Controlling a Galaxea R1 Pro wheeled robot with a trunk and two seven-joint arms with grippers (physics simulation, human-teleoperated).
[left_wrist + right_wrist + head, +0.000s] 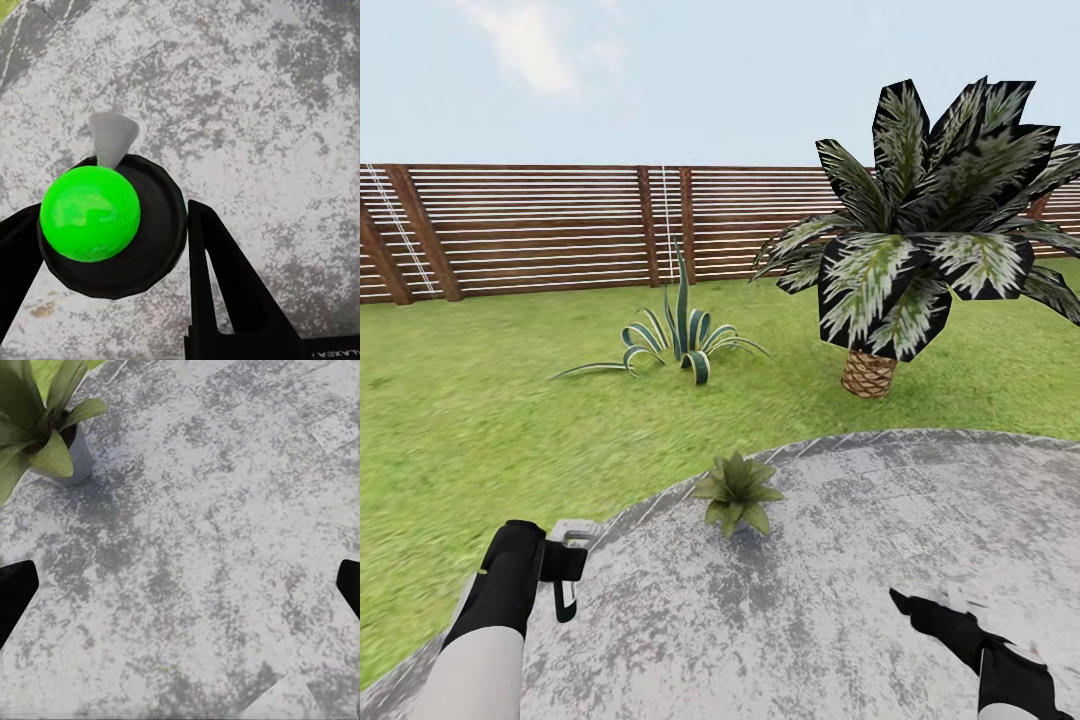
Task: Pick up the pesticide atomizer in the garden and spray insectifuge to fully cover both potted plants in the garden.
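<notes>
My left gripper [564, 577] hangs low over the edge of the round paved patch [860, 600], shut on the pesticide atomizer [577, 541], whose whitish-grey part pokes out past the fingers. In the left wrist view the atomizer [112, 225] is a black round body with a bright green ball and a grey nozzle, held between the two black fingers [217, 285]. One potted plant [737, 491] stands on the paving ahead, between the arms. The right wrist view has the plant [37, 427] in a small grey pot. My right gripper [935, 610] is open, holding nothing.
A striped blue-green agave [675, 345] grows on the lawn [460, 430] beyond the paving. A big palm [920, 240] stands to the right. A brown slatted fence [540, 225] closes the back.
</notes>
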